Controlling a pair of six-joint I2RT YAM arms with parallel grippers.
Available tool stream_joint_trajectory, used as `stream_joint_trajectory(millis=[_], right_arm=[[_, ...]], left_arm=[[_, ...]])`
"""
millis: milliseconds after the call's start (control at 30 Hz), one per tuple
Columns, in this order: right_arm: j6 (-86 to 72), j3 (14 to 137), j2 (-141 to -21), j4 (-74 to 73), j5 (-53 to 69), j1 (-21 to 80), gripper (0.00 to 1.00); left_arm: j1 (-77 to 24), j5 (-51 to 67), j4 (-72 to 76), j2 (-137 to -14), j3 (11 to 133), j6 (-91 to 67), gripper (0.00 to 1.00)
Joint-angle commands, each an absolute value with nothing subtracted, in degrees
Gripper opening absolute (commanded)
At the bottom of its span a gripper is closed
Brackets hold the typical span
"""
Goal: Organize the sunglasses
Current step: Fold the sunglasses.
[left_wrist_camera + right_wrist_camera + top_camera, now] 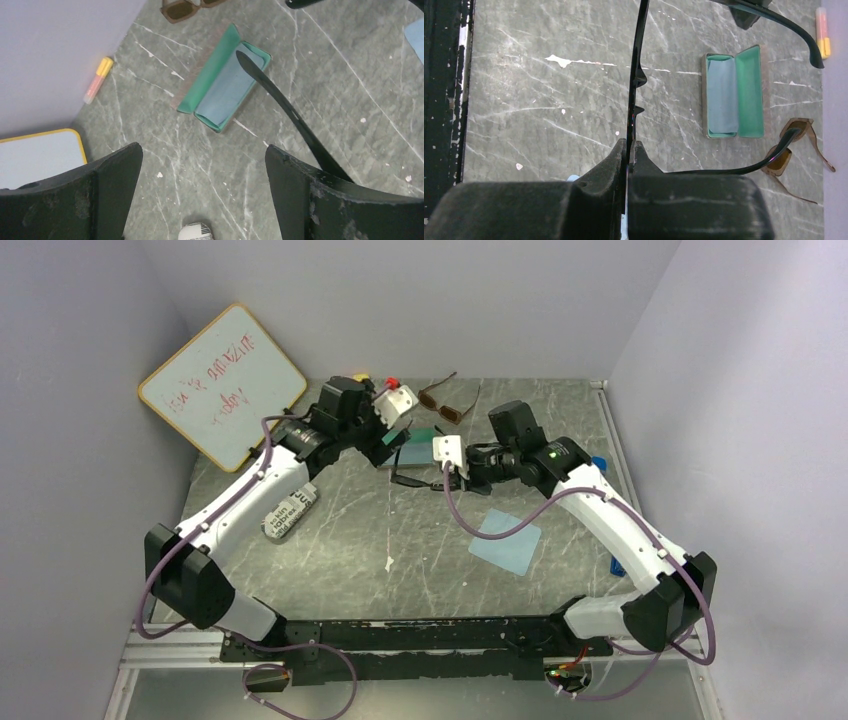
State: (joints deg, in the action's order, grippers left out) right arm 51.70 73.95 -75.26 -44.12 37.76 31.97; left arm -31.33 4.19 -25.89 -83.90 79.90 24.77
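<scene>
right claw (628, 150): pressed together on the frame of the black sunglasses (638, 80), which jut out ahead of its tips, temples unfolded.
left claw (202, 152): spread wide, nothing between its fingers.
case (200, 87): open, ahead of the left claw.
brown sunglasses (181, 9): beyond the case, farther ahead of the left claw.

Glossy black plastic sunglasses (634, 75) are gleaming inside the matt, grainy right pincer (628, 149). Beyond the pincer, a soft blue cloth (723, 95) is lying in a matt green-lined case (751, 90) on the smooth, marble-veined bench (549, 100).
</scene>
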Motion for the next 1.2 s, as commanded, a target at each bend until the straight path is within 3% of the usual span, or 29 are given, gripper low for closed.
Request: stream_joint_trajectory(millis=[0, 1167], right_arm=[[53.3, 73.2, -73.1, -43.4, 39.4, 32.7, 0.0], [56.9, 72.9, -73.7, -46.6, 38.9, 37.1, 0.0]], left_arm=[[-34.0, 2.4, -28.0, -83.7, 81.9, 27.1, 0.96], [-45.5, 16.5, -32.1, -82.6, 77.8, 32.3, 0.96]])
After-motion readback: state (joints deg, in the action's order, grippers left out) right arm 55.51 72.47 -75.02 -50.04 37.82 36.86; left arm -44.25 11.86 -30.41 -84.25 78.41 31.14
